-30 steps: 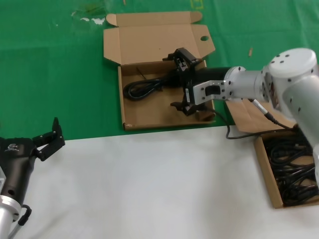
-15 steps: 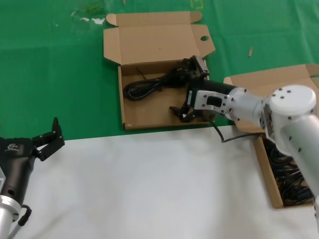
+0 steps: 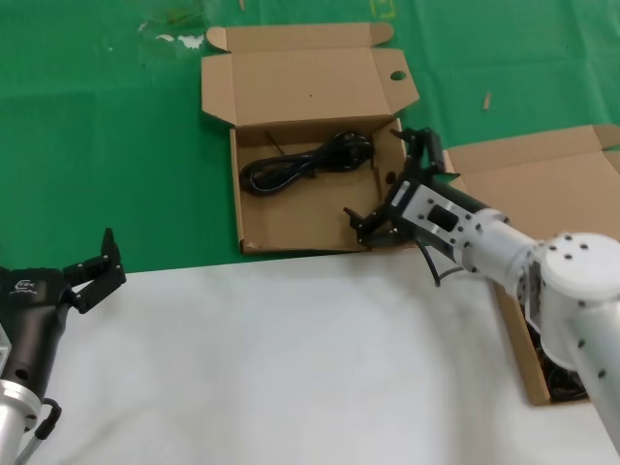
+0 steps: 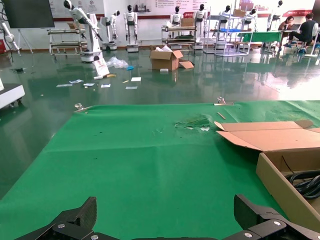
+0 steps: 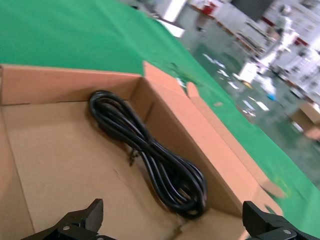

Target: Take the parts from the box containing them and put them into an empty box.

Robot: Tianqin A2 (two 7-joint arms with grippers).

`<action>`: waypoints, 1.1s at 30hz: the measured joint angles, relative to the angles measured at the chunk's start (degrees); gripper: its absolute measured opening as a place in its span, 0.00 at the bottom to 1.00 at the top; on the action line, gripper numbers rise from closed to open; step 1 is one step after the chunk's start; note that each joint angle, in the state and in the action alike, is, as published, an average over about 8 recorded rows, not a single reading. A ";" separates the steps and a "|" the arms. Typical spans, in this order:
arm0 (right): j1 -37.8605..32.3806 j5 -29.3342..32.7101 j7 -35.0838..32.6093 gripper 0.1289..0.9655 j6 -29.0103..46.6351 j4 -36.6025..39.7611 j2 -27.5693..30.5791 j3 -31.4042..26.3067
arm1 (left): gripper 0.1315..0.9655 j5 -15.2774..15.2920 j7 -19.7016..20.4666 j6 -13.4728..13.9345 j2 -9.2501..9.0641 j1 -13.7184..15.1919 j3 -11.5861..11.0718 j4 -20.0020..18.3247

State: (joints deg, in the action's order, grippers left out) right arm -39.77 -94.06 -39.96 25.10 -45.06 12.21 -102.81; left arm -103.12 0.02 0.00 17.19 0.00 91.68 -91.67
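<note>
The right gripper (image 3: 399, 184) has pulled back rightward to the holed box's (image 3: 291, 228) right wall, jaws spread and empty, leaving the power cord (image 3: 308, 163) lying inside.

Two cardboard boxes (image 3: 291, 231) (image 3: 518, 339), one coiled cord (image 3: 305, 163) in the left one.

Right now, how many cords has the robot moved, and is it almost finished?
One power cord lies in the middle box. The right gripper is open and empty at that box's edge. More cords wait in the right-hand box. The left gripper sits idle.
</note>
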 joint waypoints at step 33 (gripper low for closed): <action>32.75 -7.45 32.83 1.00 -20.62 -38.37 4.10 9.17 | 1.00 -0.01 -0.02 0.00 0.00 0.00 0.00 0.00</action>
State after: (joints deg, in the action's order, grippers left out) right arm -7.03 -101.51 -7.13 4.48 -83.43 16.31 -93.64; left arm -103.13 -0.01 0.00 17.19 0.00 91.67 -91.67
